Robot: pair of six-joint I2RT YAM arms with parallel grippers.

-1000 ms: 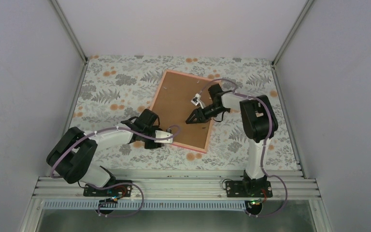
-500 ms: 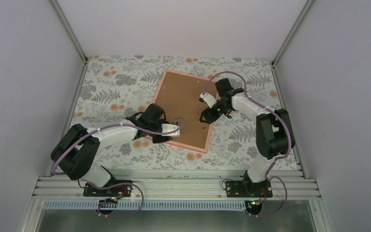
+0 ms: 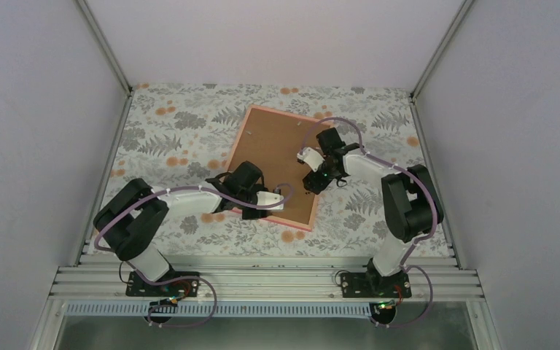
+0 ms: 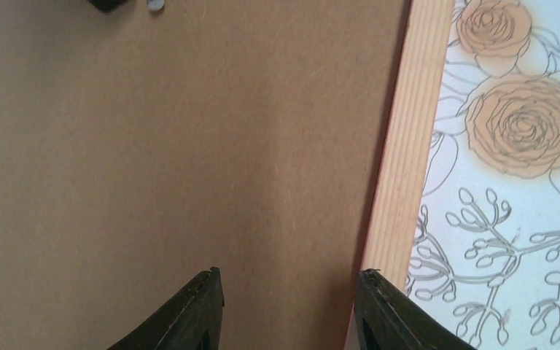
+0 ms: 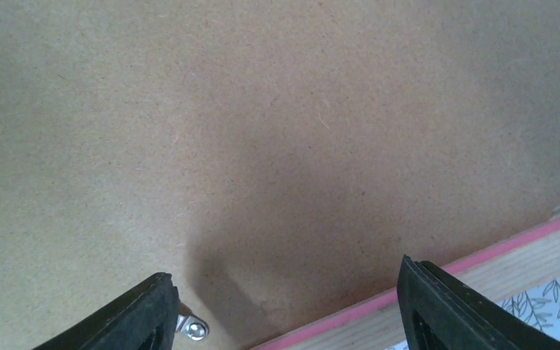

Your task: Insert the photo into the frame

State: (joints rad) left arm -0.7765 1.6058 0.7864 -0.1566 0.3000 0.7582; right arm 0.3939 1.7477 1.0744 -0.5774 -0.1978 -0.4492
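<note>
The frame (image 3: 239,135) lies face down on the floral table, its thin pink border around a plain brown board (image 3: 273,149) that fills its back. The photo is hidden from every view. My left gripper (image 3: 286,196) is open over the frame's near edge; in the left wrist view (image 4: 289,273) its jaws stand apart and empty above the board (image 4: 153,146) and the frame's wooden rail (image 4: 401,168). My right gripper (image 3: 310,184) is open low over the board by the right rail; in the right wrist view (image 5: 284,277) it is empty above the board (image 5: 262,109) and the pink edge (image 5: 481,255).
A small metal clip (image 5: 193,329) sits on the board beside my right gripper's left finger. The floral tablecloth (image 3: 175,131) surrounds the frame. Enclosure walls and aluminium posts (image 3: 106,44) bound the table on the left, right and back.
My left arm has stretched to the right along the frame's near edge. My right gripper has moved from the middle of the board toward its right side and lower.
</note>
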